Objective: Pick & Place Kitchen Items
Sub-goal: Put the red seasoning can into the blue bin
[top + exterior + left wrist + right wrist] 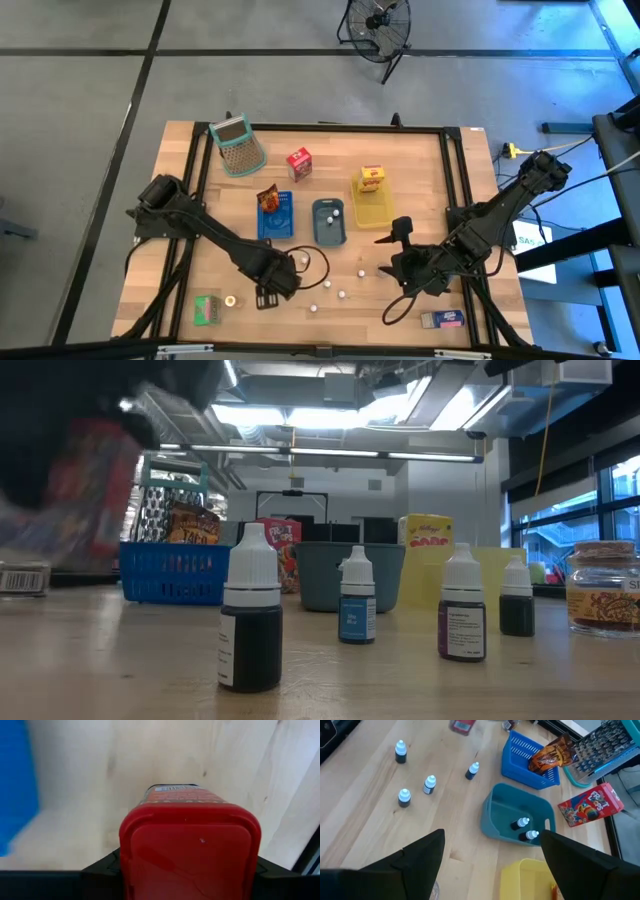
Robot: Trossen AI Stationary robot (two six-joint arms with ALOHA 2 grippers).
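Near the bench's [420,160] front edge the left hand [190,870] is clamped on the red tin [190,845], lifted off the wood, so the carry is under way and next needs a bin chosen, while the right hand [490,865] waits agape.

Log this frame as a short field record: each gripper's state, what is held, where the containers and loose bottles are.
left gripper: shut on red tin, lifted over the table's front left part
right gripper: open, empty, hovering at front right
grey-blue tray: two dropper bottles inside
blue tray: brown packet inside
yellow tray: yellow carton at its far end
loose bottles: four standing on bare wood
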